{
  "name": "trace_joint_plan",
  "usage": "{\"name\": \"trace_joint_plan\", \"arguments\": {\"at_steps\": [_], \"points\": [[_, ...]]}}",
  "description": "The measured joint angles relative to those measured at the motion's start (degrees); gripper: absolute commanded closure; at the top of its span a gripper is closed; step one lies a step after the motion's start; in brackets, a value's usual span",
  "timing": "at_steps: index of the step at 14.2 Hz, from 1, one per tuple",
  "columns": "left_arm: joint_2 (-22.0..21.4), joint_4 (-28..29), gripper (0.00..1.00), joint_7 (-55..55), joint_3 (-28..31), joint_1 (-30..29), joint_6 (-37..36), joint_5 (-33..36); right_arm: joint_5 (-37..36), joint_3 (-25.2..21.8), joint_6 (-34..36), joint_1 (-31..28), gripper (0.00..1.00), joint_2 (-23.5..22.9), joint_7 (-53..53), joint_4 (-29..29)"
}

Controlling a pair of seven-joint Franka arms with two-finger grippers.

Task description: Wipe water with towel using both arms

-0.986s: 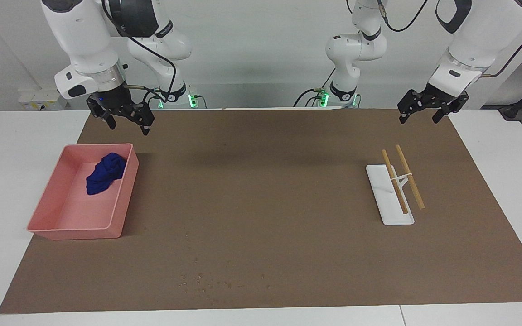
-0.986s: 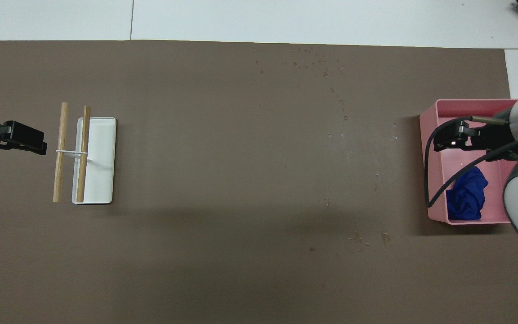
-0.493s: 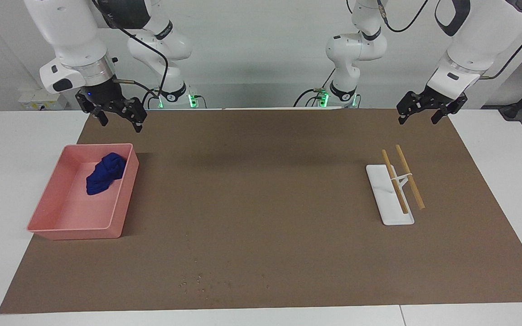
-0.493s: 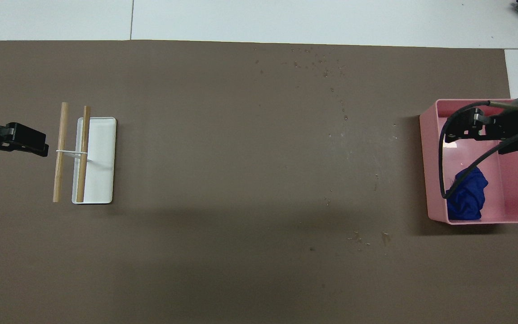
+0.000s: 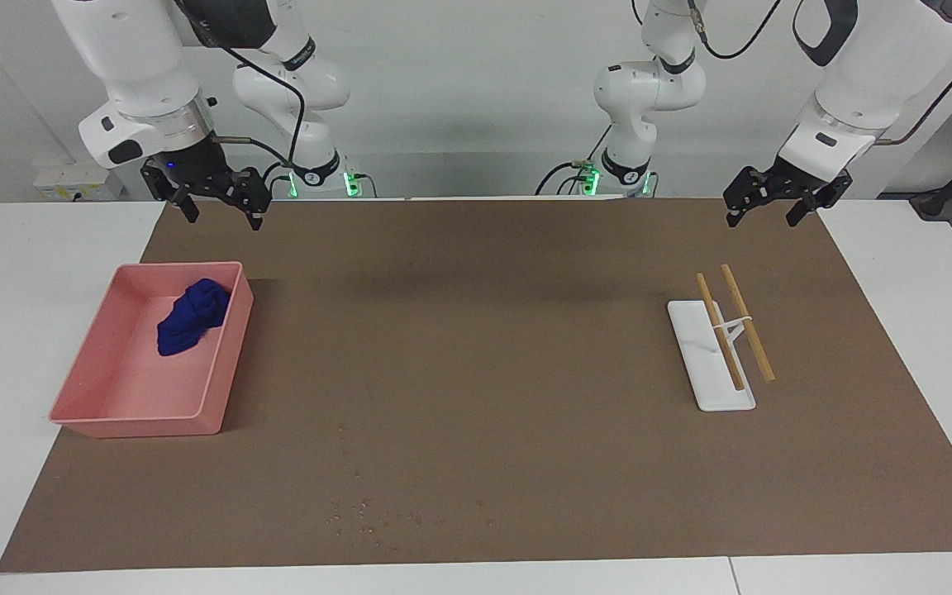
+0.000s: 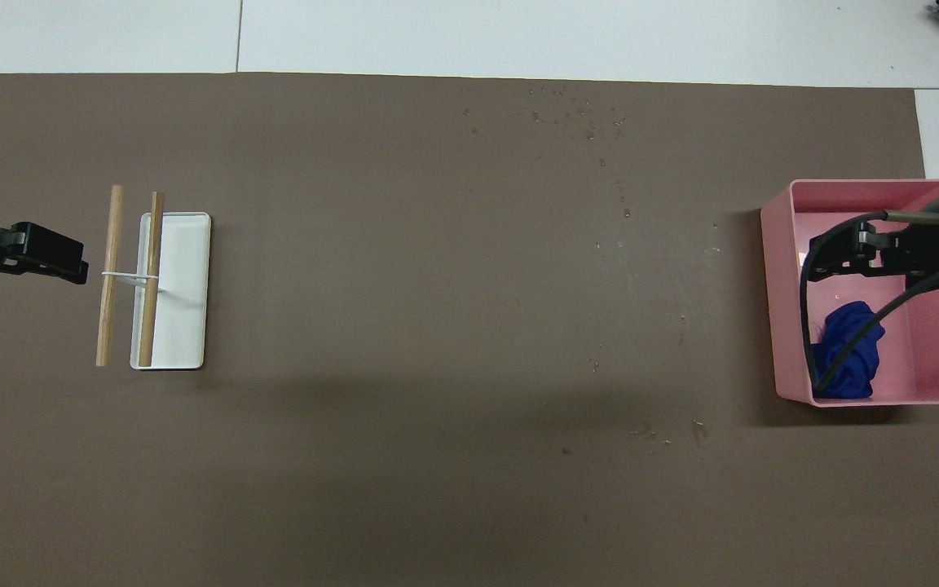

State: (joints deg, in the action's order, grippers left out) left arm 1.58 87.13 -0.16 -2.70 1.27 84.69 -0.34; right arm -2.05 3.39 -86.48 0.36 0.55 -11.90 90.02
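Note:
The deep-blue towel (image 5: pixel 189 318) (image 6: pixel 851 359) lies bunched in a pink bin (image 5: pixel 116 401) (image 6: pixel 861 191) at the right arm's end of the brown mat. My right gripper (image 5: pixel 224 218) (image 6: pixel 822 262) hangs open and empty in the air over the bin, well above the towel. Its cable crosses the towel in the overhead view. Water droplets (image 5: pixel 377 516) (image 6: pixel 575 110) speckle the mat near its edge farthest from the robots. My left gripper (image 5: pixel 763 218) (image 6: pixel 70 262) waits open and empty in the air over the mat at the left arm's end.
A white tray (image 5: pixel 711 388) (image 6: pixel 184 326) with two wooden sticks (image 5: pixel 747 322) (image 6: pixel 109 277) propped across it sits on the mat at the left arm's end. A few more droplets (image 6: pixel 665 432) lie on the mat nearer the robots, beside the bin.
The right gripper has risen and drawn back toward its base, staying open and empty. The left arm has barely moved. The towel lies as before.

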Motion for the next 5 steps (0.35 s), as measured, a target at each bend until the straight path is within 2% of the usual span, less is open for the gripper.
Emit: {"name": "trace_joint_plan", "arguments": {"at_steps": [5], "points": [[0.0, 0.0, 0.0, 0.0, 0.0, 0.0, 0.0, 0.0, 0.0, -0.3, 0.0, -1.2, 0.0, 0.3, 1.9, 0.4]]}}
